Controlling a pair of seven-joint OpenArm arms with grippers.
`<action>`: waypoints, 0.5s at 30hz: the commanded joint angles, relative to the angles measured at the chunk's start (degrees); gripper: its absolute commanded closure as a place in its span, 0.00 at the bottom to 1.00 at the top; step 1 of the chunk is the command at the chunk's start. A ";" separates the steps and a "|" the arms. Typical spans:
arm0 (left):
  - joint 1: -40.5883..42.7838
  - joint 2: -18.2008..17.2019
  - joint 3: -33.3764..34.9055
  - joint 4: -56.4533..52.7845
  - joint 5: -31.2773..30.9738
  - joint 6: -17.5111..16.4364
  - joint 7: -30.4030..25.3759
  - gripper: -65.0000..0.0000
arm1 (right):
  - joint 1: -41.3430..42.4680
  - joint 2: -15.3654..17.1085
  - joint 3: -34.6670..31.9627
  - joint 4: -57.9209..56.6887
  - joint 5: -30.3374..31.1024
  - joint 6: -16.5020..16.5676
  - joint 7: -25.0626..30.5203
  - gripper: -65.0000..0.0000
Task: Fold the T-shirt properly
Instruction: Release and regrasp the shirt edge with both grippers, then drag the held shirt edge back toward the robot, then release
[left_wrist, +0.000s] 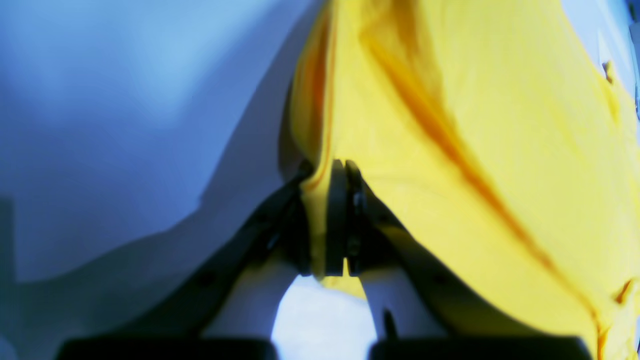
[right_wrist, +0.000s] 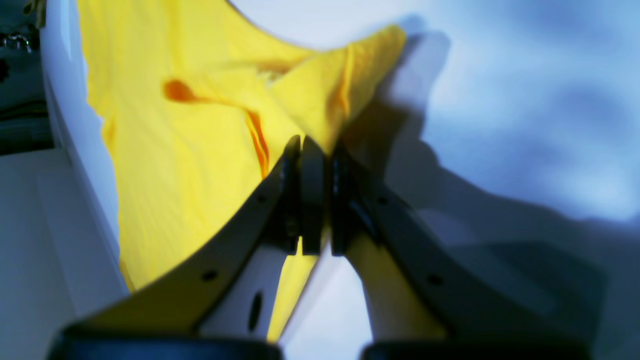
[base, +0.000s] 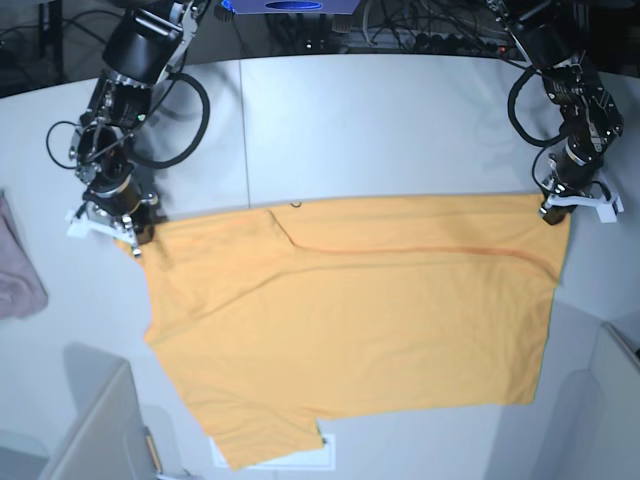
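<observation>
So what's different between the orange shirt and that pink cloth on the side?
The T-shirt is orange-yellow; the cloth is pinkish. The T-shirt is much bigger and fully in view, while the cloth is cut off at the picture's edge. The left end effector and right end effector pinch the T-shirt's far corners; nothing touches the cloth. Both lie on the white table.

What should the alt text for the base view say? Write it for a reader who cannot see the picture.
A large orange-yellow T-shirt lies spread on a white table, its far edge pinched at both corners: the right gripper at the picture's left, the left gripper at its right. A pinkish cloth sits at the left edge.
</observation>
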 joint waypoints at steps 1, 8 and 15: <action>-0.64 -0.98 -0.20 2.25 -0.90 -0.39 -1.17 1.00 | 1.27 0.75 -0.03 2.07 0.36 0.35 1.50 1.00; -0.11 -0.81 -1.25 9.73 -0.90 -0.39 7.44 1.00 | 0.40 0.48 0.41 6.91 0.71 -6.77 -3.51 1.00; 7.89 -0.89 -3.01 14.03 -0.82 -0.65 10.17 1.00 | -7.25 0.40 0.23 13.41 0.71 -6.86 -3.95 1.00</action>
